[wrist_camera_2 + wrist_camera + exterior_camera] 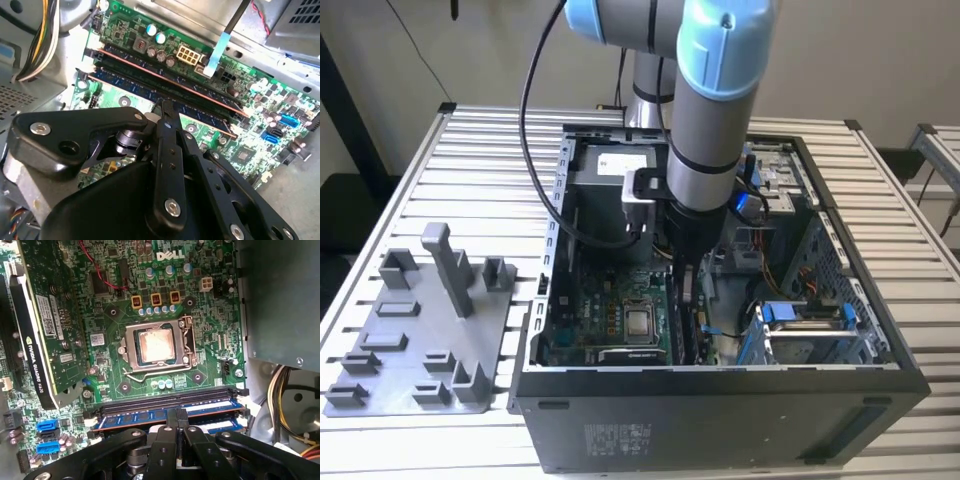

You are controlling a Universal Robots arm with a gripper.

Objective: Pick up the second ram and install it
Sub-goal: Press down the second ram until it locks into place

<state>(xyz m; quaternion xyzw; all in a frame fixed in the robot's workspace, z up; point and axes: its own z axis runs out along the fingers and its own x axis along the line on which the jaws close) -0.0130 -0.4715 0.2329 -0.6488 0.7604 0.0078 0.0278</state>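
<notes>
A slatted white table (410, 190) carries an open computer case (720, 420) lying on its side, with a grey holder tray (420, 350) of upright posts beside it toward the exterior view's left. A pale wall stands behind, and another slatted surface is cut off at the exterior view's right edge.

The arm (715, 110) reaches down into the case, and its end effector (685, 285) sits low over the green motherboard (620, 315), just beside the processor socket (640, 322).

In both wrist views the black fingers (176, 420) are drawn together with their tips against the top edge of the second ram (150, 416), a dark blue stick standing in a memory slot. The end effector (176, 416) is clenched, tips together; whether they pinch the stick or only press on it cannot be told. In the second wrist view the second ram (130, 87) runs parallel to another stick (165, 75) seated in the neighbouring slot, the end effector (165, 107) at its near side.

The end effector's own linkage hides the nearest part of the slots, but the stick's ends and latches are in plain view. A graphics card (35, 330) stands upright beside the socket (155, 347).
</notes>
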